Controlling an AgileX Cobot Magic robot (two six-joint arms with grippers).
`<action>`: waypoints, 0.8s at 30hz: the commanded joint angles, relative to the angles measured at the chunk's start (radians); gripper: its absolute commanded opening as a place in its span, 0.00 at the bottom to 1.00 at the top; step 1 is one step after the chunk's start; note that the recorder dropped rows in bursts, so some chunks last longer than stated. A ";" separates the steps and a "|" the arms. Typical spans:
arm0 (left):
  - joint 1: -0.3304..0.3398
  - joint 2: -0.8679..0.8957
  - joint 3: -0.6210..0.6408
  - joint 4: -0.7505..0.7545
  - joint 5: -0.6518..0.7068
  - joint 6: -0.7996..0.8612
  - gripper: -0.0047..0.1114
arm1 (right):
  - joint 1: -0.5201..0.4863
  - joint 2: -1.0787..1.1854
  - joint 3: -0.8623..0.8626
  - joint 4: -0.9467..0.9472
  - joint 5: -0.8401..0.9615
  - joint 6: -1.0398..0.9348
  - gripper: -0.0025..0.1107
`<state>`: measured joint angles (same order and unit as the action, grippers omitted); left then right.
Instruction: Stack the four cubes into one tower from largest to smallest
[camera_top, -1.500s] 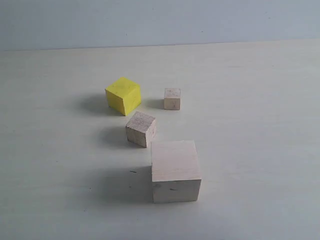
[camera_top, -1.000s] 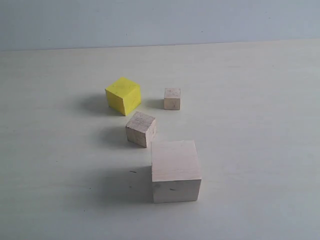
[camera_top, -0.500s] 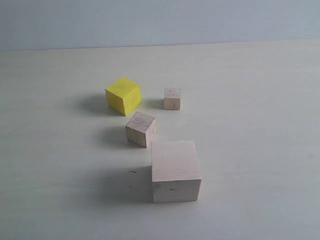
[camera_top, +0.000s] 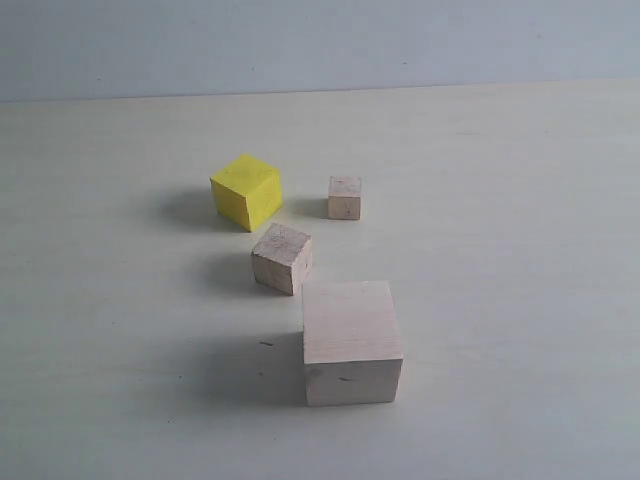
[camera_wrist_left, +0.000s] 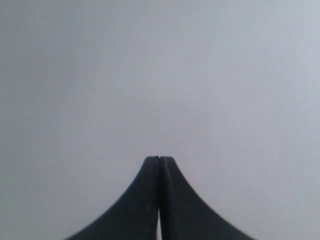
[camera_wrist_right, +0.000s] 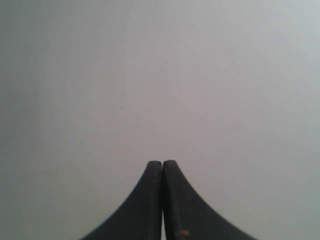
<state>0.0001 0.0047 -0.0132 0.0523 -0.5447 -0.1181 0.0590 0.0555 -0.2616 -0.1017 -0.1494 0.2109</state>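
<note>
Four cubes stand apart on the pale table in the exterior view. The large pale wood cube is nearest. Behind it to the left sits the smaller bare wood cube, turned at an angle. The bright yellow cube is farther back on the left, and the smallest bare wood cube is to its right. Neither arm shows in the exterior view. My left gripper is shut with nothing between its black fingers, over a blank grey surface. My right gripper is also shut and holds nothing.
The table stretches wide on all sides of the cubes and meets a plain pale wall at the back. Both wrist views show only featureless grey beyond the fingertips.
</note>
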 joint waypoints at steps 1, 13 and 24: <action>-0.006 0.018 -0.143 0.030 0.396 -0.072 0.04 | 0.036 0.076 -0.077 -0.012 0.073 -0.002 0.02; -0.086 0.357 -0.480 0.034 0.827 -0.098 0.04 | 0.211 0.416 -0.211 0.017 0.414 -0.056 0.02; -0.286 0.717 -0.614 -0.026 1.172 0.013 0.04 | 0.324 0.777 -0.217 0.529 0.650 -0.579 0.02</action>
<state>-0.2488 0.6525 -0.6081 0.0543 0.5567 -0.1162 0.3720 0.7544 -0.4691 0.2958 0.4465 -0.2339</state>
